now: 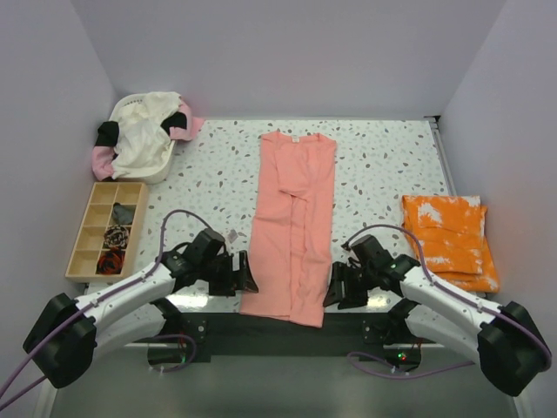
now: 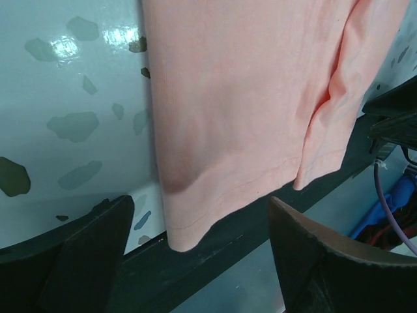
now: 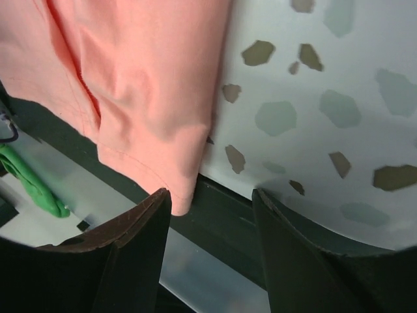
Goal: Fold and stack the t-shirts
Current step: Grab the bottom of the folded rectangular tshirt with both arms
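Along the centre line of the table [image 1: 383,165] lies the salmon-pink shirt [image 1: 294,226], sides folded inward, collar far, hem overhanging the near edge. Flanking the hem corners, the left gripper [image 1: 244,273] and the right gripper [image 1: 338,286] stand with jaws spread, holding nothing. Risk: a pinch catching only one layer would likely let the inner flaps spill open on lifting. At right, the orange shirt [image 1: 448,239] sits folded; cream and pink shirts fill the basket [image 1: 161,174].

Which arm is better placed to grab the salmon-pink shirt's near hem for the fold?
Left, narrowly. The open left gripper has a hem corner of the salmon-pink cloth t-shirt centred between its fingers; at the open right gripper the corner sits beside one finger. Folding probably needs both.
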You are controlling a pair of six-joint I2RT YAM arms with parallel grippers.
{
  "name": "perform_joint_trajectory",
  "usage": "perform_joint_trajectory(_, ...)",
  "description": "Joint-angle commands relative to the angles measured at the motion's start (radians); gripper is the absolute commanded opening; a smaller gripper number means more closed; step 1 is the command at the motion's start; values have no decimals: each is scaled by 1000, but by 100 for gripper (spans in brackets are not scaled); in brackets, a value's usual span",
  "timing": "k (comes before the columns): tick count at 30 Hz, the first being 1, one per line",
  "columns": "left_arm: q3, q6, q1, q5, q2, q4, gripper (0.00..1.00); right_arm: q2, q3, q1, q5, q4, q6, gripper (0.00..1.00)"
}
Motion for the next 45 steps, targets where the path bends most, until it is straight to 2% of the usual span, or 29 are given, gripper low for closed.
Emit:
perform_joint_trajectory(1, -38, -24, -17, 54, 15, 44, 82, 93, 11, 56, -24, 133, 16, 56)
perform_joint_trajectory(5, -42, -15, -20, 56, 9, 28, 70, 157, 23, 134, -4, 196, 46, 51)
perform_joint_trajectory(6, -42, -13, -22, 57, 5, 25, 63, 162, 23, 142, 2, 214, 57, 49)
perform_joint_trajectory(8, -44, -15, -22, 63, -3, 19, 56, 163, 20, 160, 2, 243, 83, 42)
perform_joint_trajectory(10, -44, -15, -22, 67, -5, 14, 44, 157, 16, 179, 2, 262, 106, 40)
perform_joint_trajectory(13, -50, -13, -23, 73, -2, 16, 33, 169, 16, 197, 4, 279, 118, 36)
perform_joint_trajectory(14, -52, -13, -23, 74, 1, 19, 32, 176, 16, 202, 4, 294, 123, 32)
perform_joint_trajectory(16, -52, -15, -25, 76, 5, 27, 32, 189, 16, 219, 8, 303, 128, 30)
perform_joint_trajectory(17, -55, -15, -25, 77, 9, 28, 24, 203, 16, 223, 10, 318, 131, 27)
perform_joint_trajectory(18, -55, -12, -26, 77, 9, 30, 24, 209, 17, 228, 14, 323, 134, 20)
perform_joint_trajectory(19, -55, -13, -26, 79, 9, 28, 20, 214, 16, 237, 19, 328, 138, 18)
perform_joint_trajectory(20, -56, -12, -25, 77, 8, 28, 12, 217, 22, 240, 27, 329, 138, 15)
perform_joint_trajectory(21, -56, -12, -26, 77, 6, 30, 7, 219, 23, 242, 31, 329, 138, 8)
perform_joint_trajectory(23, -52, -12, -26, 77, 5, 30, 0, 216, 34, 243, 45, 320, 137, 3)
perform_joint_trajectory(24, -52, -9, -26, 76, 3, 30, 0, 210, 37, 243, 51, 316, 135, 0)
perform_joint_trajectory(31, -39, -1, -28, 82, -8, 30, 0, 130, 65, 245, 85, 277, 129, 0)
perform_joint_trajectory(37, 60, 34, -29, 60, -11, 7, 0, 53, 111, 246, 128, 245, 122, 0)
perform_joint_trajectory(45, 208, 83, -31, -36, 66, -2, 0, 116, 223, 245, 192, 196, 73, 0)
